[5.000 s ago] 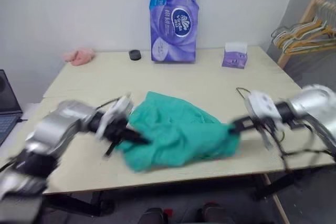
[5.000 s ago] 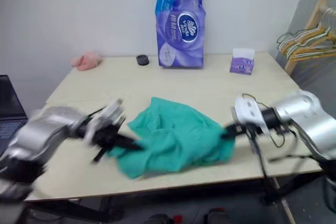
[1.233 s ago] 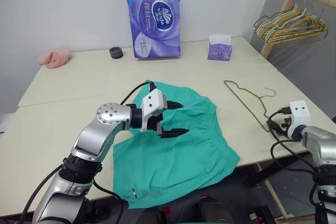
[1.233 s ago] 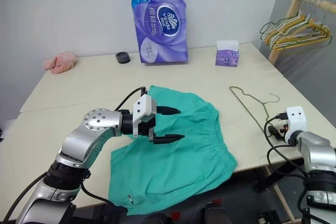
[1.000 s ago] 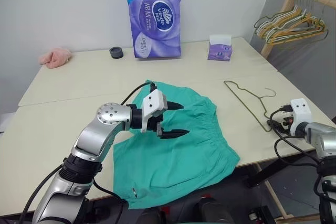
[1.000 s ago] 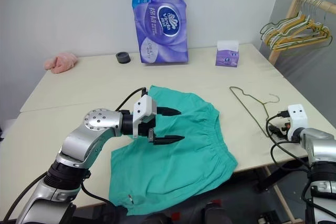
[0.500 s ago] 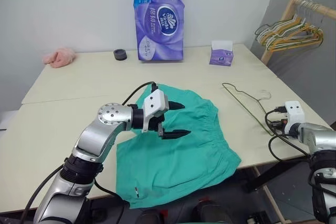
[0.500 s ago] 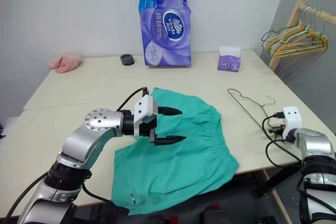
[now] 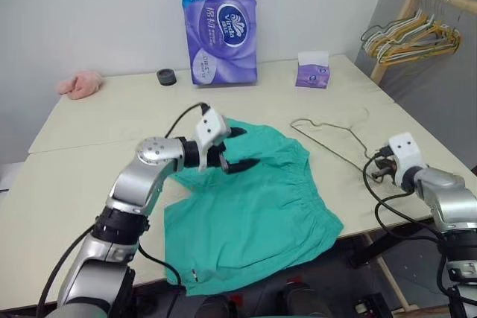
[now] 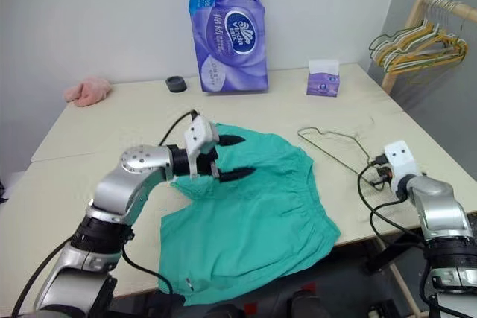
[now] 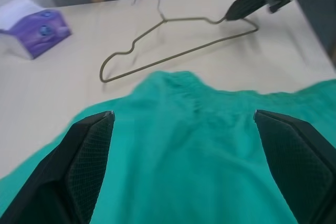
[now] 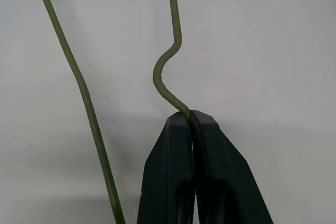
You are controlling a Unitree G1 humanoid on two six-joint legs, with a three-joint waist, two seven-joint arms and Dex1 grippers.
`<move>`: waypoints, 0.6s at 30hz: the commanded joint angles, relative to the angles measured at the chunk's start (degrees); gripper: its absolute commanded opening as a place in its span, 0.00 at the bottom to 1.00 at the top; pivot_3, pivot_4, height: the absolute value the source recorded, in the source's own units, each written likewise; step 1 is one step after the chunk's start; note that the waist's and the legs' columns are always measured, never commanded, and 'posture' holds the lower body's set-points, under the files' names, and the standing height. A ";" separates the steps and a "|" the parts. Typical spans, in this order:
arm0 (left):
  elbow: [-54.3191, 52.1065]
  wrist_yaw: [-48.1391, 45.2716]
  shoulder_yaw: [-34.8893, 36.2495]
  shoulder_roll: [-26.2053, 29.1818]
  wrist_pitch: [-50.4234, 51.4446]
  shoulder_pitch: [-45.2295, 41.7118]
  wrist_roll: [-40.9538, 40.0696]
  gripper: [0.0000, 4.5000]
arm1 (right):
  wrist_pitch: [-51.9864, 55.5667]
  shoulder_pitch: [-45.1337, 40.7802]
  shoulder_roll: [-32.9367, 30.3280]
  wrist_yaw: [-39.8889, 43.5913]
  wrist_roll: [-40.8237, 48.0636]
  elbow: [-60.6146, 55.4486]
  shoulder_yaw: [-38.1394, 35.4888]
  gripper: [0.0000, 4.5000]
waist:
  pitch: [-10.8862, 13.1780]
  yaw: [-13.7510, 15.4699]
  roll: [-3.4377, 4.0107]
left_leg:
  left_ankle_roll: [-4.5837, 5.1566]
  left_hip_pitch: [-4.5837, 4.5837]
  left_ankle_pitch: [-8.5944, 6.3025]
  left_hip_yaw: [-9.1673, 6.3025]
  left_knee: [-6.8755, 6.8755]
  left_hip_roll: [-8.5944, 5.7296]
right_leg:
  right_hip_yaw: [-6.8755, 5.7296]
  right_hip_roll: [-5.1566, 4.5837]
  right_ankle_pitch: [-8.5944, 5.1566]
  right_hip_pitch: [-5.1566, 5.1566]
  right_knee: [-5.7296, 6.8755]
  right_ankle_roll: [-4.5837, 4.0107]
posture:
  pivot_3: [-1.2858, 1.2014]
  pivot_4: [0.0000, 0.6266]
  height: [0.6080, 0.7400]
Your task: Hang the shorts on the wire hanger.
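Right gripper (image 12: 191, 116) pinches the wire hanger (image 9: 326, 135) — seemingly lifted — left gripper (image 9: 240, 148) gaping.

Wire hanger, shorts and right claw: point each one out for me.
wire hanger (image 9: 322, 122), left eye view, on its upper wire arm.
shorts (image 9: 257, 214), left eye view, mid-fabric below the waistband.
right claw (image 12: 191, 116), right wrist view, at the fingertips pinching the wire.

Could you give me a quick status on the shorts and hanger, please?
Right end effector shut on the wire hanger. Left end effector open, above the shorts. Shorts flat on table, unhung.
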 commanded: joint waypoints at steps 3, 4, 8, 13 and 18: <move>12.11 -0.55 6.77 1.92 -1.06 -9.25 -1.40 1.00 | -6.18 -0.32 -3.54 0.82 -3.91 -11.32 1.46 0.00 | 0.00 0.15 -0.03 | -0.01 0.01 0.00 -0.03 -0.01 0.01 | -0.07 0.02 -0.01 0.01 -0.02 0.01 | 0.46 0.06 1.00; 15.16 -0.60 7.66 2.17 -0.57 -11.47 -1.56 1.00 | -8.25 -0.47 -4.02 0.74 -5.17 -12.28 2.26 0.00 | 0.01 0.15 -0.05 | -0.01 0.00 0.00 -0.02 0.00 0.00 | -0.07 0.01 -0.01 0.02 -0.03 0.01 | 0.46 0.06 1.00; 21.20 -5.53 8.11 3.67 2.43 -15.44 -2.59 1.00 | -14.54 -0.65 -4.96 1.28 -8.80 -14.78 4.92 0.00 | 0.01 0.10 -0.04 | 0.00 -0.03 0.00 0.01 0.06 -0.03 | -0.03 0.00 0.00 -0.01 -0.04 0.01 | 0.45 0.06 1.00; 18.87 -18.05 3.89 7.98 9.93 -13.10 -3.89 1.00 | -27.45 -0.81 -6.86 2.41 -14.39 -16.90 9.01 0.00 | 0.01 -0.25 -0.04 | -0.02 -0.12 0.01 0.01 0.04 -0.01 | -0.03 0.00 -0.05 -0.11 -0.05 -0.02 | 0.45 0.06 1.00; 19.18 -20.18 1.22 8.87 9.13 -12.32 -1.65 1.00 | -35.53 -1.71 -6.51 3.27 -17.53 -17.68 10.96 0.00 | 0.04 -0.56 -0.09 | -0.03 -0.11 0.01 0.00 0.07 0.00 | -0.02 0.00 -0.07 -0.10 -0.01 -0.04 | 0.45 0.06 1.00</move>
